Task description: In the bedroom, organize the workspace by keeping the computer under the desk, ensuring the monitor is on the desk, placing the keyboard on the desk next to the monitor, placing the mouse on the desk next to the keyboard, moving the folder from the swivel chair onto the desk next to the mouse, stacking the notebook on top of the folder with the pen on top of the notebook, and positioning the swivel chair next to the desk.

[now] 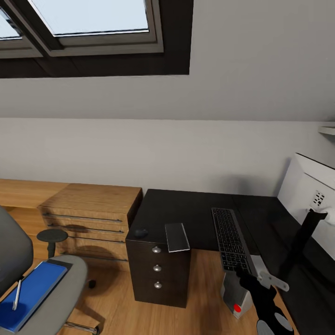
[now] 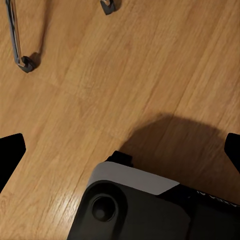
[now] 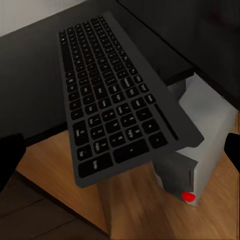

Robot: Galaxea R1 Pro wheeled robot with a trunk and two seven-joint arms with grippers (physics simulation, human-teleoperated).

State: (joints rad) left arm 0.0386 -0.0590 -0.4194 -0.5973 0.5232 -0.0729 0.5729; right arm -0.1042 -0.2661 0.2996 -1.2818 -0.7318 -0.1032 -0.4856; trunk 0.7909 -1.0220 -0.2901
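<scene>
The black desk [image 1: 186, 209] carries the keyboard [image 1: 230, 239], whose near end juts over the front edge. On the desk's left end lie the mouse [image 1: 141, 231] and the grey notebook [image 1: 177, 236]. At the right stands the monitor [image 1: 309, 195], its white back toward me. Under the desk sits the computer [image 1: 235, 298], red button showing. The swivel chair [image 1: 70, 274] at lower left holds the blue folder [image 1: 30, 293] with the pen [image 1: 17, 295] on it. My right gripper [image 3: 120, 155] hovers open over the keyboard's [image 3: 110, 100] near end. My left gripper [image 2: 120, 150] hangs open over the floor.
A black drawer unit [image 1: 157, 270] with silver knobs stands under the desk's left end. Low light-wood shelving [image 1: 93, 209] runs along the wall to its left. A sloped wall with a skylight [image 1: 93, 18] rises behind. Chair-base legs [image 2: 17, 40] and my own base [image 2: 135, 210] show over the floor.
</scene>
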